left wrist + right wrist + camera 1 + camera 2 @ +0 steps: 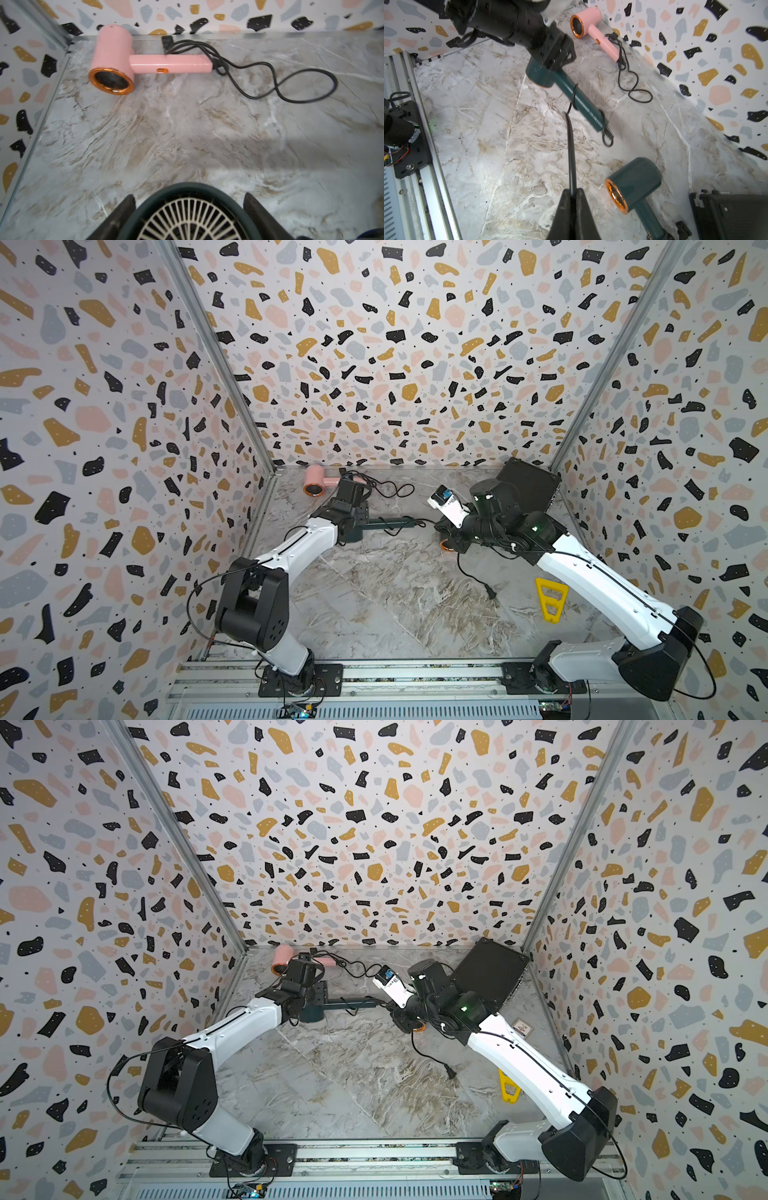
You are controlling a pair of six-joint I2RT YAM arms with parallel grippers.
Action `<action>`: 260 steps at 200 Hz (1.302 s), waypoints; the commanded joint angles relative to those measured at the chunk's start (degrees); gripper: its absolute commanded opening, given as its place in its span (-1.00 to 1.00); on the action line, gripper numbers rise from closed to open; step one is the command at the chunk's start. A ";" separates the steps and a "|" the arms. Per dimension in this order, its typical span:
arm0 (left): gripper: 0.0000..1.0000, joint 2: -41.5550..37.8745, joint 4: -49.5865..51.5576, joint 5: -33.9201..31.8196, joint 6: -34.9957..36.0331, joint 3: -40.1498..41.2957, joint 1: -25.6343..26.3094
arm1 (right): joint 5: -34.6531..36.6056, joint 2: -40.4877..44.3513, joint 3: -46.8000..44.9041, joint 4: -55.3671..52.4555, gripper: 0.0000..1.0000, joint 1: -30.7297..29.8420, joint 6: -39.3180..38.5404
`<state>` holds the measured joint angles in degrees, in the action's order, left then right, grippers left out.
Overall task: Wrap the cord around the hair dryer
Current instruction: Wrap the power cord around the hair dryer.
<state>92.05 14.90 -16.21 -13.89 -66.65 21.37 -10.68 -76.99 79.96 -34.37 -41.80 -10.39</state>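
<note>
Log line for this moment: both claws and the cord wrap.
left claw: shut on green dryer barrel | right claw: shut on cord | wrap: one loop visible on handle | stage: wrapping unfinished

Three hair dryers: one pink dryer (pixel 591 22) at upper middle, one green dryer (pixel 584 102) at centre, and a second green dryer (pixel 637 178) at lower right. Two black cords show clearly: the pink dryer's cord (pixel 335 84) and the green dryer's cord (pixel 571 155). There are also two robot arms, the left arm (pixel 299 547) and the right arm (pixel 602 585), plus one black case (pixel 528 485) and one yellow triangle (pixel 550 585).

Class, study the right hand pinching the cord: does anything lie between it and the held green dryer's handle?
Nothing visible does: only bare table lies between the right hand, gripping the cord, and the handle. A second green dryer lies aside.
</note>
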 commanded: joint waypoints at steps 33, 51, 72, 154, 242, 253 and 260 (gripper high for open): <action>-1.00 -0.85 6.54 12.31 10.34 -2.58 4.43 | 0.84 -8.52 10.06 -0.19 -1.00 2.23 -3.10; -1.00 -1.88 9.55 14.44 12.90 -2.54 6.23 | 0.71 -10.91 12.42 -0.44 -1.00 4.09 -3.67; -1.00 -4.65 10.65 19.56 13.25 -0.90 6.85 | 0.16 -13.43 14.07 -0.39 -1.00 6.98 -3.37; -1.00 -17.44 -0.01 46.27 0.18 4.16 4.95 | -6.89 -15.33 1.60 9.30 -1.00 16.10 4.43; -1.00 -14.96 -25.21 55.68 -37.17 6.90 -6.24 | -20.67 -8.72 -20.57 31.58 -1.00 17.43 14.99; -1.00 -14.59 -23.44 51.81 -38.68 6.80 -7.33 | -22.01 -8.24 -22.63 33.96 -1.00 17.22 15.89; -1.00 -14.34 -21.57 49.12 -39.11 6.64 -8.05 | -22.57 -7.78 -24.06 34.44 -1.00 16.98 15.99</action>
<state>77.89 -2.13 36.93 -43.86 -58.35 14.98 -28.86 -87.37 58.96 -7.05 -24.91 1.67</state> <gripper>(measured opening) 0.738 0.074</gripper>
